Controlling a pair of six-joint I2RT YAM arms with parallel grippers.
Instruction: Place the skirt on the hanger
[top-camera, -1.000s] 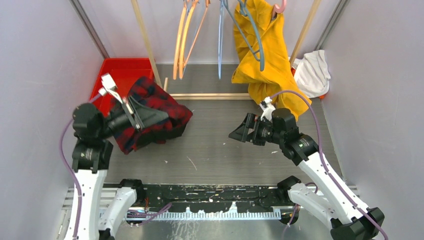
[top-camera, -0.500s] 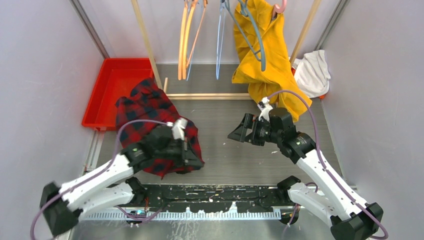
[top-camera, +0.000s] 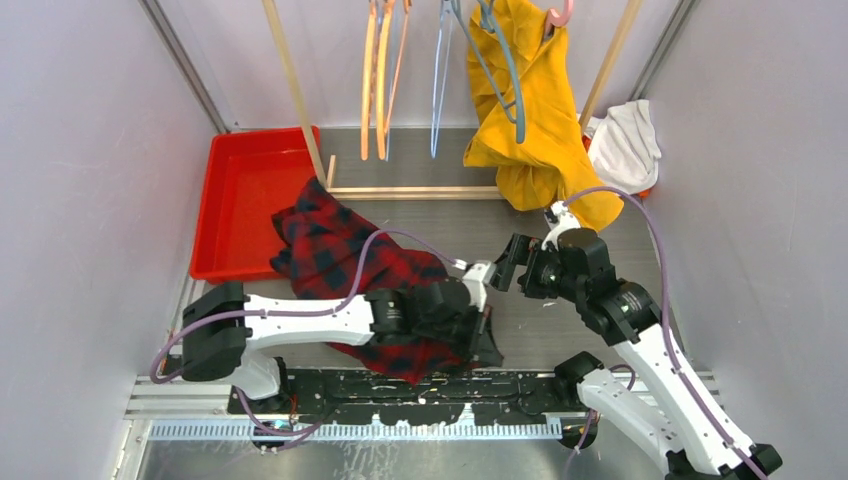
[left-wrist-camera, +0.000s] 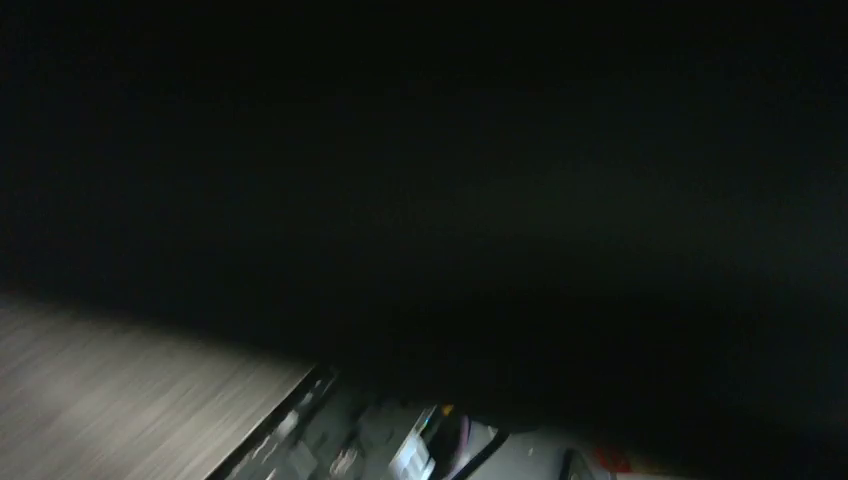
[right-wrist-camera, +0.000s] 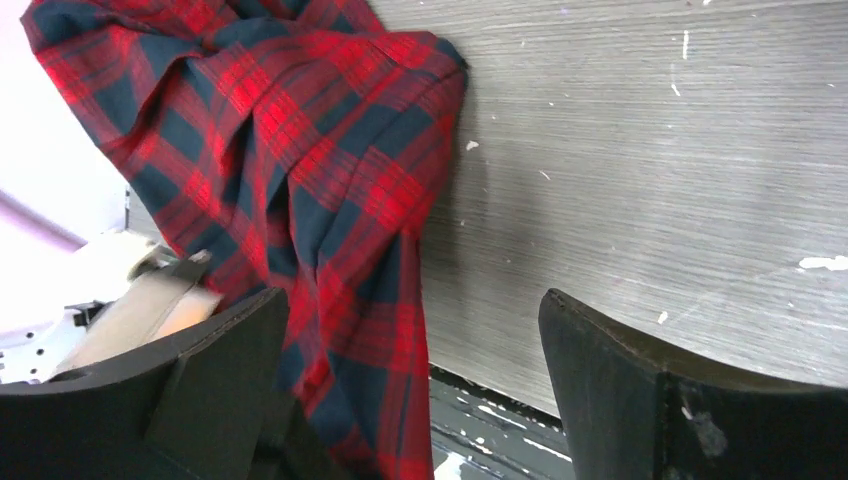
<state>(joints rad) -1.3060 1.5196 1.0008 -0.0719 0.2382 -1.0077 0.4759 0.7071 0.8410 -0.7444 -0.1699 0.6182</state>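
The red and dark blue plaid skirt (top-camera: 335, 250) lies stretched over the grey table from the red tray toward the front middle; it also shows in the right wrist view (right-wrist-camera: 290, 150). My left gripper (top-camera: 482, 342) reaches across to the front middle, shut on the skirt's front end. Its own wrist view is almost black, covered by cloth. My right gripper (top-camera: 508, 266) is open and empty just behind the left gripper, with the skirt's edge beyond its fingers (right-wrist-camera: 410, 310). Orange hangers (top-camera: 380, 70) and blue hangers (top-camera: 440, 70) hang on the rail at the back.
A red tray (top-camera: 240, 200) sits at the back left. A yellow garment (top-camera: 540, 110) hangs on a pink hanger at the back right, with a white cloth (top-camera: 625, 145) beside it. Wooden rack posts (top-camera: 295, 90) and a floor bar (top-camera: 420, 192) cross the back.
My left arm has swung down from the back left and across to the front middle, dragging the skirt with it. My right gripper has shifted slightly right.
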